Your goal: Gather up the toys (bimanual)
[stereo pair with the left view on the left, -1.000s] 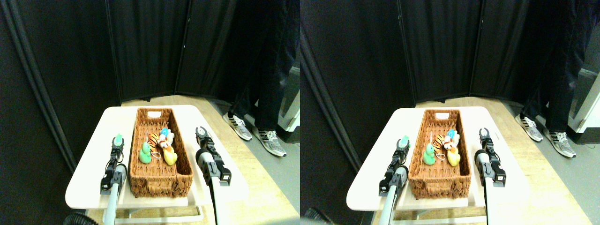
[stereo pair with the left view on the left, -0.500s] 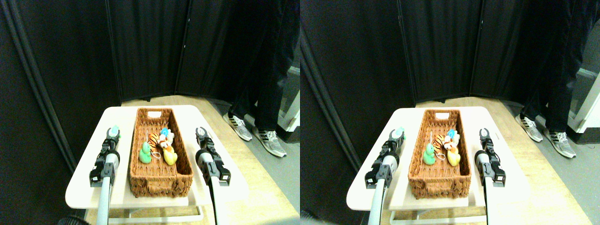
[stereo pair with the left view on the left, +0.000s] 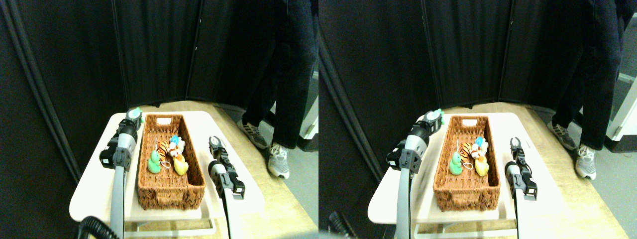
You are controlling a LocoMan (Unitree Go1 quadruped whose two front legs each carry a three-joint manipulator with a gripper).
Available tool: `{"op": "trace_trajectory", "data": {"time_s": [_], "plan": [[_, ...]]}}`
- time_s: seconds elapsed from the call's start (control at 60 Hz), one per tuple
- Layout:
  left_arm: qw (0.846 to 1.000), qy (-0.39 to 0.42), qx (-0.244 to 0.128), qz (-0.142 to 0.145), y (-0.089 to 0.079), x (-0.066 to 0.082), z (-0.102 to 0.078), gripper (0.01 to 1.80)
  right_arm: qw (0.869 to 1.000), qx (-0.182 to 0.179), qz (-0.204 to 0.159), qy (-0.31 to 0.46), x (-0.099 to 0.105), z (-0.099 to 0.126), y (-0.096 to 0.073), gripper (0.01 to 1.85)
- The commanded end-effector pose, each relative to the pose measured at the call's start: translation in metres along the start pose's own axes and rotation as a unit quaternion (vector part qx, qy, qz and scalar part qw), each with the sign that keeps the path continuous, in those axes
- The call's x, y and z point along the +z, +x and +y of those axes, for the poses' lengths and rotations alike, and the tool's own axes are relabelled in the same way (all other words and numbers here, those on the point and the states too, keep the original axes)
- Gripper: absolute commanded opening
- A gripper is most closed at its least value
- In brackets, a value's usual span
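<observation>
- The left gripper (stereo pair with the left view on the left: 133, 115) is raised beside the far left corner of the basket (stereo pair with the left view on the left: 170, 191); a bit of green toy (stereo pair with the left view on the left: 137, 110) shows at its tip, pinched between the jaws as far as I can make out.
- The right gripper (stereo pair with the left view on the left: 215, 143) sits low over the table (stereo pair with the left view on the left: 89, 194), just right of the basket's long side, its two curved jaws spread apart with nothing between them.
- Inside the wicker basket, around the middle, lies a small heap of toys: a green figure (stereo pair with the left view on the left: 154, 163) on the left, a yellow duck (stereo pair with the left view on the left: 180, 165) to its right, an orange-black striped tiger (stereo pair with the left view on the left: 165, 147) behind them, and a blue piece (stereo pair with the left view on the left: 174, 140) on top at the back.
- The basket runs lengthwise away from me on the pale table, between the two arms.
- A person (stereo pair with the left view on the left: 281, 74) in dark trousers stands off the table's far right, pale sneakers (stereo pair with the left view on the left: 278, 160) on the floor.
- Black curtains (stereo pair with the left view on the left: 154, 50) close off the back.
</observation>
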Motion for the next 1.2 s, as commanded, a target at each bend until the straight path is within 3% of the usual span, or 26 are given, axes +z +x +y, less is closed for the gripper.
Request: {"op": "trace_trajectory", "data": {"time_s": [0.017,0.05,0.133,0.4,0.583,0.7,0.733,0.767,0.8,0.883,0.983,1.2], "plan": [[1.0,0.002,-0.017,-0.008,0.003,-0.012,-0.016,0.01,1.0,0.007,-0.01,0.005,-0.001,0.004,-0.001,0.01],[1.0,-0.006,-0.021,0.007,0.005,-0.018,-0.017,0.01,1.0,0.007,-0.012,0.004,0.0,0.005,-0.002,0.01],[1.0,-0.016,-0.016,0.012,0.008,-0.03,-0.016,0.01,1.0,0.011,-0.011,0.002,0.001,0.005,-0.003,0.01],[0.998,-0.056,0.011,0.004,0.016,-0.054,0.007,0.01,1.0,0.02,-0.01,-0.019,0.004,0.007,-0.01,0.01],[0.996,-0.079,0.04,-0.003,0.016,-0.056,0.025,0.01,1.0,0.025,-0.012,-0.011,0.005,0.007,-0.01,0.01],[0.995,-0.089,0.051,0.006,0.014,-0.05,0.033,0.01,0.999,0.022,-0.01,-0.022,0.006,0.008,-0.01,0.01],[0.995,-0.084,0.05,0.005,0.014,-0.048,0.035,0.09,0.999,0.026,-0.006,-0.02,0.006,0.007,-0.01,0.01],[0.996,-0.067,0.054,0.003,0.013,-0.046,0.036,0.4,0.999,0.025,-0.004,-0.022,0.005,0.007,-0.009,0.01],[0.996,-0.066,0.056,0.003,0.013,-0.045,0.037,0.47,1.0,0.021,-0.005,-0.021,0.005,0.007,-0.01,0.01],[0.997,-0.05,0.063,0.011,0.008,-0.04,0.035,0.97,1.0,0.024,-0.001,-0.008,0.004,0.007,-0.01,0.01],[0.997,-0.048,0.059,0.017,0.007,-0.037,0.034,1.16,1.0,0.021,-0.001,-0.017,0.002,0.008,-0.01,0.01],[0.998,-0.03,0.051,0.026,0.005,-0.035,0.033,1.3,1.0,0.025,-0.003,-0.017,0.003,0.008,-0.012,0.01]]}}
